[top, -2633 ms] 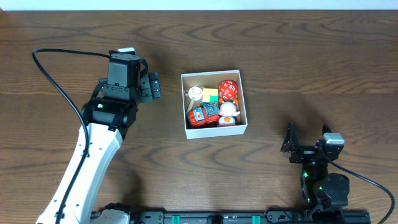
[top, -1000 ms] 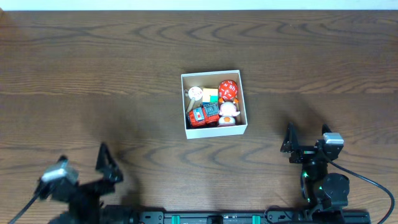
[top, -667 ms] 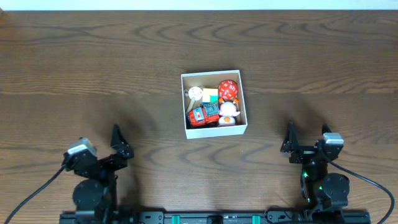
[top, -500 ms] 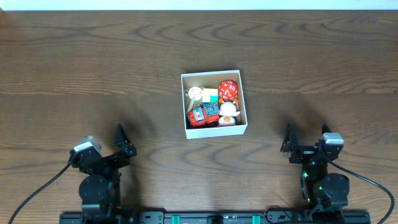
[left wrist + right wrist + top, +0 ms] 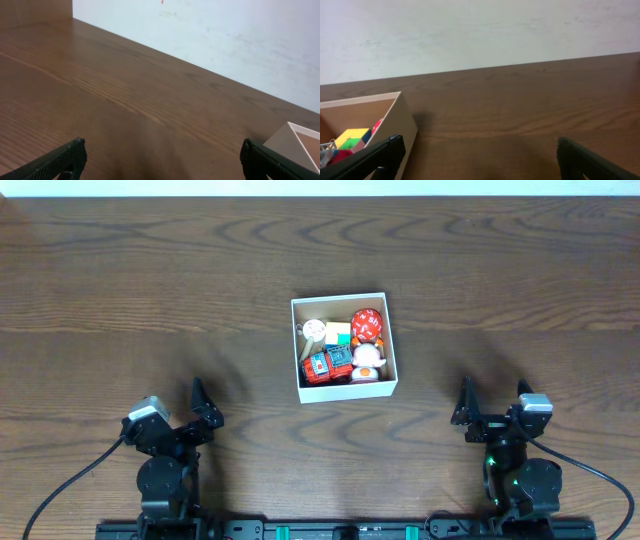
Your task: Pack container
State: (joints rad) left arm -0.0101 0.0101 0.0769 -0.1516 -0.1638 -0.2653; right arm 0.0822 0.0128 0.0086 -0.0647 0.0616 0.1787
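Observation:
The container (image 5: 342, 390), a square white-walled box with a brown inside, sits mid-table. It holds a red spotted ball (image 5: 368, 323), a yellow-green cube (image 5: 338, 332), a red robot toy (image 5: 324, 365) and a white and orange figure (image 5: 368, 361). My left gripper (image 5: 178, 418) is open and empty, folded back at the front left, far from the box. My right gripper (image 5: 493, 398) is open and empty at the front right. The left wrist view shows open jaws (image 5: 162, 160) and a box corner (image 5: 295, 142). The right wrist view shows open jaws (image 5: 479, 155), the box wall (image 5: 407, 127) and the cube (image 5: 352, 137).
The dark wooden table (image 5: 520, 270) runs to a white wall at the back (image 5: 480, 30). Both arm bases stand at the front edge. No loose toys show on the tabletop.
My left arm has pulled back from beside the container to the front left and settled there, shifting slightly right. The right arm and the container have not moved.

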